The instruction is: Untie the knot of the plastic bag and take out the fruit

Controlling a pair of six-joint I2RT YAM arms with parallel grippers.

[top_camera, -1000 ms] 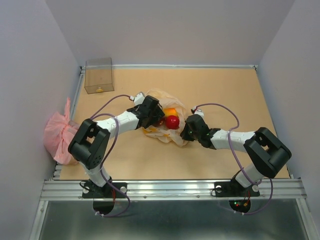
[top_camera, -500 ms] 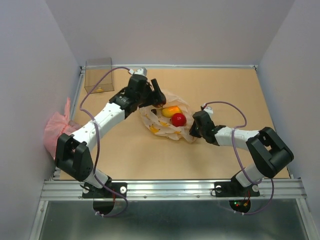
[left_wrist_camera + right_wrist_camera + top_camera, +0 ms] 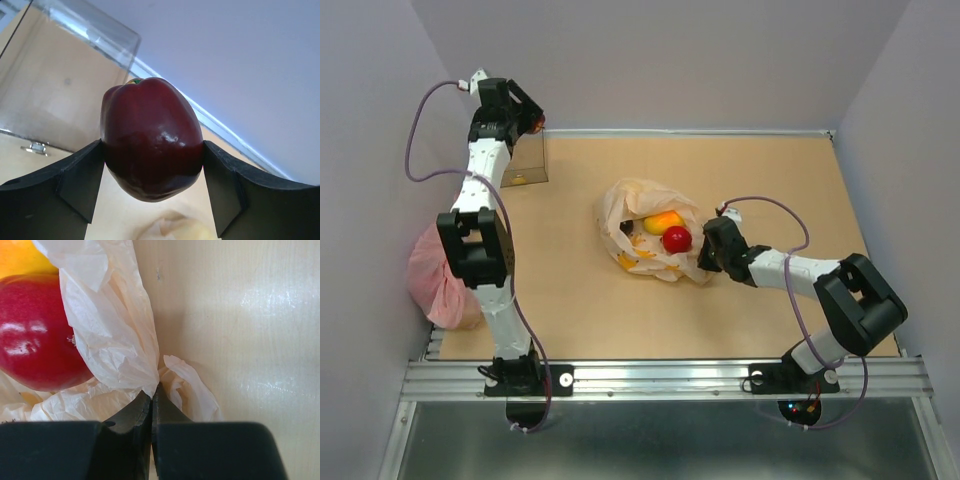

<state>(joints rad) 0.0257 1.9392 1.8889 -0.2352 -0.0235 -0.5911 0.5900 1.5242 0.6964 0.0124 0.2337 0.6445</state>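
Note:
The pale peach plastic bag lies open in the middle of the table; no tied knot shows. Inside it are an orange-yellow oval fruit and a round red fruit. My left gripper is raised at the far left corner, open wide around a dark red fruit held between both fingers. My right gripper is low at the bag's right side, shut on a fold of the bag's edge. The red fruit shows just left of it.
A clear plastic box stands at the back left corner, right under the left gripper; it also shows in the left wrist view. A pink crinkled bag sits off the table's left edge. Walls close in on three sides.
My left arm has lifted away from the bag and swung to the far left corner above the clear box, carrying the dark red fruit. My right gripper has kept its hold on the bag.

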